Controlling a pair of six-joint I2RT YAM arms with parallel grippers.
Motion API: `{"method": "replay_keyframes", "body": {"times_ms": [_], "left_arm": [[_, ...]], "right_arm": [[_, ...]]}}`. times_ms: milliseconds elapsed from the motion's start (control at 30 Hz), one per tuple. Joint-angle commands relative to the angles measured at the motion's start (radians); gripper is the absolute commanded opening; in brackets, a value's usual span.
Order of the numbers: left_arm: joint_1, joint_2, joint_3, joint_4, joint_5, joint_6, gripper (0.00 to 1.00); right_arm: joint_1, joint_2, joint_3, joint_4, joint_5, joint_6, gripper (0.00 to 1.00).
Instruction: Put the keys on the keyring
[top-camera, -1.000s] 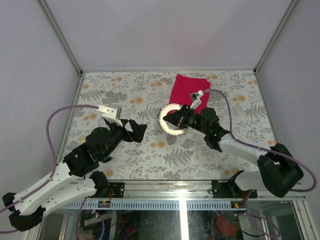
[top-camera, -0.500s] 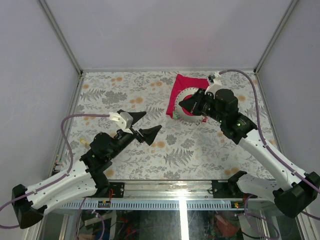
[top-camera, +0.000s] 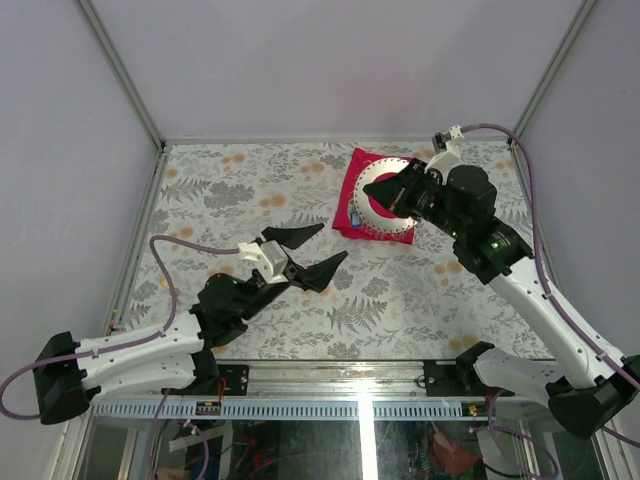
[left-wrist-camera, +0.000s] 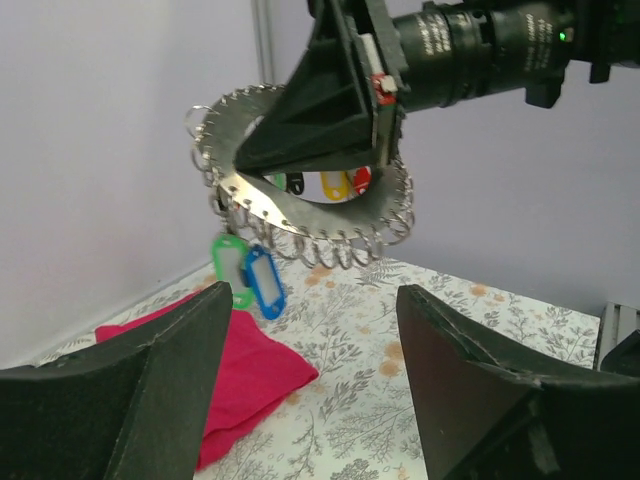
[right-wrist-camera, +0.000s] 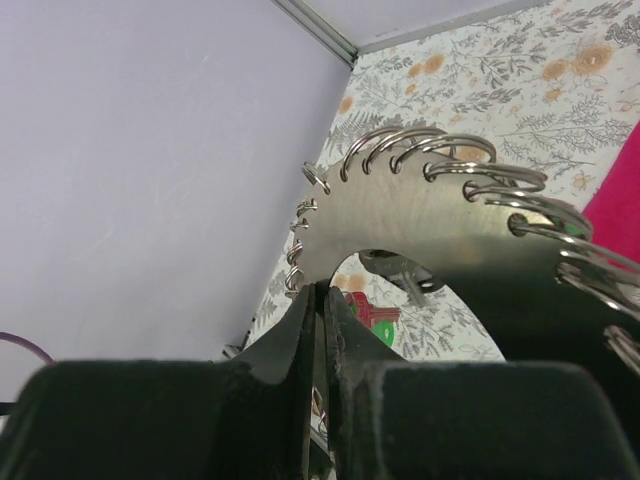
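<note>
Pale walls (top-camera: 330, 60) in a metal frame close in a worktop (top-camera: 250, 190) covered with a flowered pattern. A folded red cloth (top-camera: 350, 195) lies near the far edge, right of centre.

The keyring (top-camera: 385, 226), a flat grey band with an open middle, hangs in the air above that cloth and is tilted, touching nothing below it. The right gripper (top-camera: 378, 195) is clenched on the band, its closed fingers reaching across the open centre and covering part of the metal. The left gripper (top-camera: 335, 242) hovers over the middle of the worktop with its jaws spread wide and nothing between them. It points toward the keyring and stands well apart from it.

The keys (left-wrist-camera: 262, 283) are on the ring. A green one and a blue one dangle side by side from its lower edge. A black, a yellow and a red one show only in part through the centre hole, behind the band. From above they are too small to tell apart. Small wire loops (right-wrist-camera: 440, 150) line the ring's outer rim.

Bare patterned worktop lies between the two grippers and to the left. The keyring sits closer to the far wall and the right wall.
</note>
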Motion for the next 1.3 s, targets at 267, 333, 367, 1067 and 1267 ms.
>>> {"method": "replay_keyframes", "body": {"times_ms": [267,333,367,1067,1267], "left_arm": [[-0.114,0.143,0.038,0.351,-0.157,0.156,0.53],[-0.116,0.17,0.043,0.374,-0.154,0.163,0.5],[-0.117,0.182,0.049,0.384,-0.15,0.164,0.48],[-0.124,0.336,0.129,0.518,-0.165,0.215,0.27],[-0.124,0.357,0.136,0.543,-0.193,0.237,0.26]], "right_arm": [[-0.005,-0.07,0.116,0.112,-0.002,0.068,0.0],[-0.005,-0.076,0.117,0.115,-0.004,0.073,0.0],[-0.005,-0.078,0.117,0.118,-0.004,0.076,0.0],[-0.005,-0.101,0.095,0.154,-0.042,0.108,0.0],[-0.005,-0.107,0.087,0.161,-0.048,0.115,0.0]]}}
